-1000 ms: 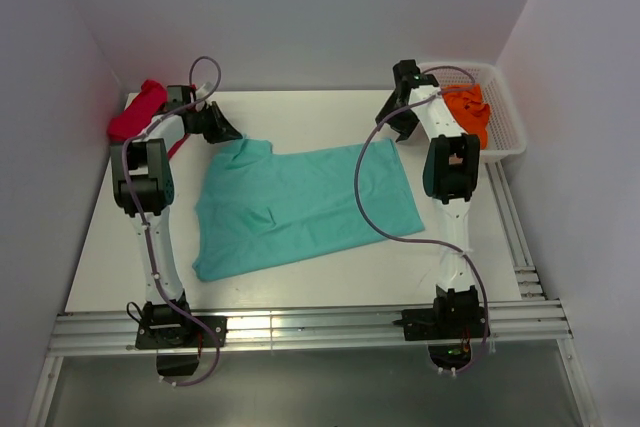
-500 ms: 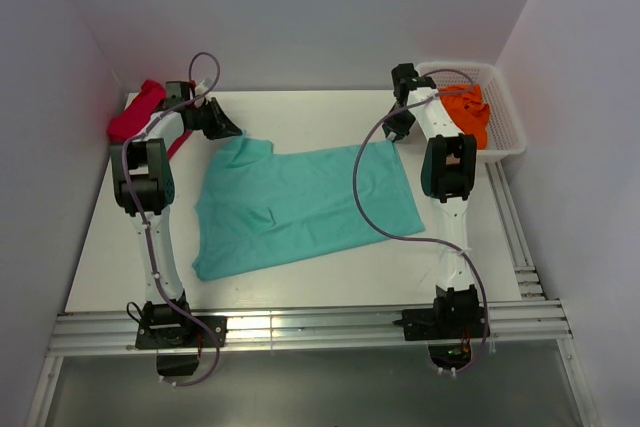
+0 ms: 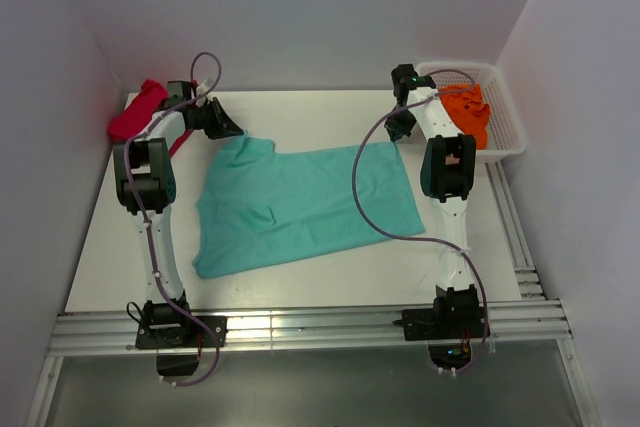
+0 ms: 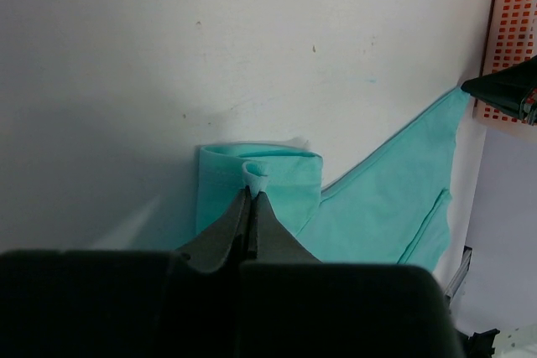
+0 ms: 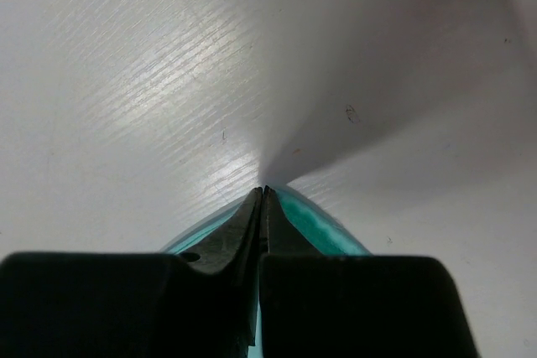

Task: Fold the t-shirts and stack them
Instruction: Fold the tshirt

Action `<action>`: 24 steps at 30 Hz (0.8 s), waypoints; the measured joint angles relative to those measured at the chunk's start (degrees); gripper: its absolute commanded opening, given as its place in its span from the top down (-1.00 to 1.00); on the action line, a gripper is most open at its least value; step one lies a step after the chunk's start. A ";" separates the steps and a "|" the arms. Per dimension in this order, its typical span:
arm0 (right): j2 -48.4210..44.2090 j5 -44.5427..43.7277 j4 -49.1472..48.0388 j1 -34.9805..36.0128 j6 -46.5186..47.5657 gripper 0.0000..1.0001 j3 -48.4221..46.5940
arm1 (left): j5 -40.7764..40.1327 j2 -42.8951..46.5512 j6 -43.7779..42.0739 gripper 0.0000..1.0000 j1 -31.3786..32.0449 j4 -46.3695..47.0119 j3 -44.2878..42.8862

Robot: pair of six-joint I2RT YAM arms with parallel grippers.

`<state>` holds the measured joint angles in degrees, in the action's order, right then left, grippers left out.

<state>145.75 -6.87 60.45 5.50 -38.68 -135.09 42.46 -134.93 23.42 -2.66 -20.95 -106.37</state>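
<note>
A teal-green t-shirt (image 3: 300,202) lies spread flat across the middle of the white table (image 3: 290,112). My left gripper (image 3: 238,135) is shut on its far left corner, where a small fold of teal cloth (image 4: 254,172) pokes out past the tips. At the far right corner my right gripper (image 3: 393,137) is shut on the shirt's edge (image 5: 336,228), the jaws closed tight on teal cloth. A crimson-red t-shirt (image 3: 137,110) is bunched at the table's far left corner. An orange t-shirt (image 3: 468,110) lies crumpled in the basket.
A white plastic mesh basket (image 3: 505,112) stands at the far right corner; its orange-lit mesh (image 4: 512,35) shows in the left wrist view. Walls enclose the table on the left, back and right. An aluminium rail (image 3: 300,327) runs along the near edge.
My right gripper has come down onto the shirt's far right corner and shut on it. The left gripper has kept its grip and place.
</note>
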 measured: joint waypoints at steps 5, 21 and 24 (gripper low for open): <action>0.00 -0.26 0.00 0.00 0.02 1.00 0.11 | -0.24 -0.02 0.00 0.99 0.24 0.00 0.00; -2.14 -0.52 0.92 0.00 1.75 1.00 1.01 | -3.23 3.67 -0.39 0.99 0.87 -2.80 -0.83; -4.17 -0.48 1.01 -0.02 2.25 1.00 1.77 | -4.39 7.87 -0.98 0.99 0.87 -3.30 1.29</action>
<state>141.58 -7.35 61.45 5.48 -36.42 -133.32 38.06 -127.07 22.44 -1.78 -24.25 -105.08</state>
